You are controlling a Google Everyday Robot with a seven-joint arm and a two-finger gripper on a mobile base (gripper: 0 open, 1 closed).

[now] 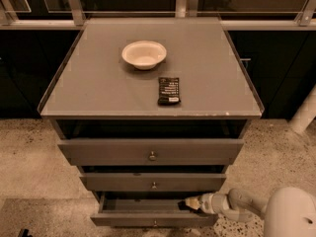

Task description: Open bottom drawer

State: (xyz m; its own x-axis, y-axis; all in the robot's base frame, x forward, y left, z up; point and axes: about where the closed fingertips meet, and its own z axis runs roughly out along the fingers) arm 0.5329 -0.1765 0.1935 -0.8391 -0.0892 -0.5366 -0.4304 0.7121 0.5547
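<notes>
The bottom drawer (133, 219) sits lowest in the grey cabinet, under the middle drawer (118, 181) and the top drawer (108, 152). It stands partly out already, with a strip of its dark inside showing behind the front panel. The gripper (189, 204) comes in from the right at that level, its tip just over the drawer's upper edge near the right half. Whether it is spread or closed I cannot tell.

The drawer looks rigid and flat-fronted, and probably light, since nothing is visible inside it. It should slide straight on its runners rather than flex. The small round knob (154, 224) at the centre is the obvious hold, though it is tiny and smooth — likely slippery. Hooking behind the top lip of the front, where the gripper is, may give a surer pull. A bowl (144, 54) and a dark packet (169, 91) rest on the cabinet top (89, 88) — a hard jerk could shake them.
</notes>
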